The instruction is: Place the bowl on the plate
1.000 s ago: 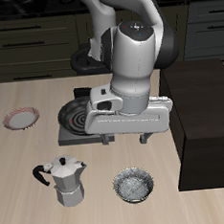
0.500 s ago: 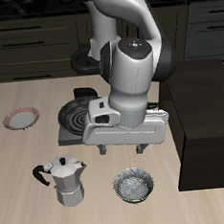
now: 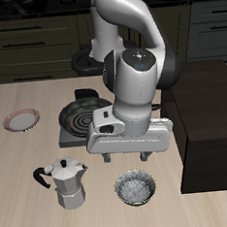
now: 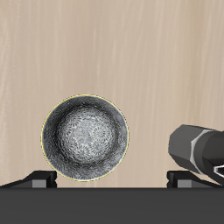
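— What do we have, biggest first?

— We see the table (image 3: 22, 157), then our arm (image 3: 131, 70) reaching over the stove (image 3: 77, 117). The moka pot (image 3: 65, 183) stands near the front edge.

— And the gripper (image 3: 131, 159)?

— It hangs above the bowl (image 3: 136, 188), not touching it, fingers spread apart.

— Where are the bowl and the plate (image 3: 21, 119)?

— We find the bowl on bare wood beside the moka pot; the plate lies well apart, left of the stove.
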